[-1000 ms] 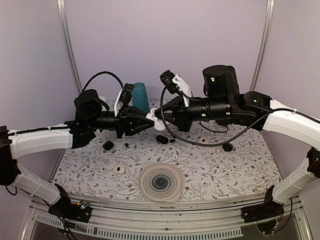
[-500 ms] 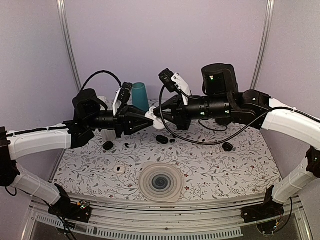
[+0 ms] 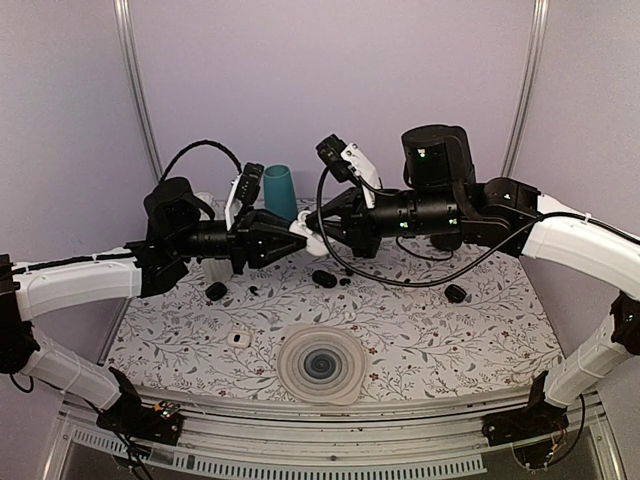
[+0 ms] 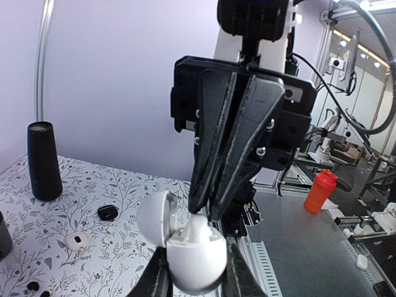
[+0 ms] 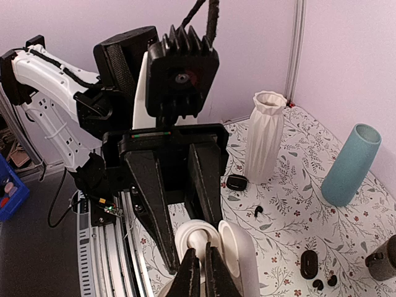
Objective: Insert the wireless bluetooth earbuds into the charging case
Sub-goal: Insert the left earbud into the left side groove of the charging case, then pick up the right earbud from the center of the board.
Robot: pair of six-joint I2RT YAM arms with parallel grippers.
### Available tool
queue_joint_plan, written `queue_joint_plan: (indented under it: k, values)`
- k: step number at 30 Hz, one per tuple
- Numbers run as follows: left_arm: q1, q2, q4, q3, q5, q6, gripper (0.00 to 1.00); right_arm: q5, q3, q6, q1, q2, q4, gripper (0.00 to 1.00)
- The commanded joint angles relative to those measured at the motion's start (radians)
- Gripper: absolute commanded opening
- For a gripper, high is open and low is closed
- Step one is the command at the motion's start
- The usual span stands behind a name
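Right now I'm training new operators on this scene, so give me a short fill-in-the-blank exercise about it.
1. The left claw grips a ____ case above the table.
2. The case's lid is ____.
3. The right claw is ____, with its tips at the case's mouth.

Missing words: white; open; shut
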Motion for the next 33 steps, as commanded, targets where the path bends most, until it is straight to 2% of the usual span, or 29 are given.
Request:
queue_joint_plan:
  k: [1, 11, 12, 15, 20, 29, 33]
  values:
    - [0.002, -0.009, 0.034, -0.011, -0.045, 0.005, 0.0, 0.011, 0.016, 0.011, 0.009, -0.021, 0.004, 0.06]
    - [0.019, -0.005, 0.038, -0.05, -0.106, -0.008, 0.0, 0.131, -0.028, 0.041, -0.004, -0.092, 0.075, 0.18]
    - [0.022, -0.007, 0.038, -0.055, -0.117, -0.01, 0.0, 0.139, -0.038, 0.045, -0.006, -0.102, 0.082, 0.25]
    - [0.03, -0.013, 0.032, -0.066, -0.15, -0.014, 0.0, 0.178, -0.072, 0.054, -0.02, -0.137, 0.1, 0.37]
    - [0.038, -0.036, 0.025, -0.082, -0.205, -0.019, 0.0, 0.205, -0.147, 0.101, -0.084, -0.182, 0.104, 0.43]
    - [0.049, -0.079, 0.022, -0.105, -0.291, -0.025, 0.0, 0.19, -0.332, 0.192, -0.184, -0.219, 0.111, 0.44]
    - [0.051, -0.095, 0.023, -0.112, -0.313, -0.027, 0.0, 0.181, -0.408, 0.214, -0.199, -0.197, 0.129, 0.41]
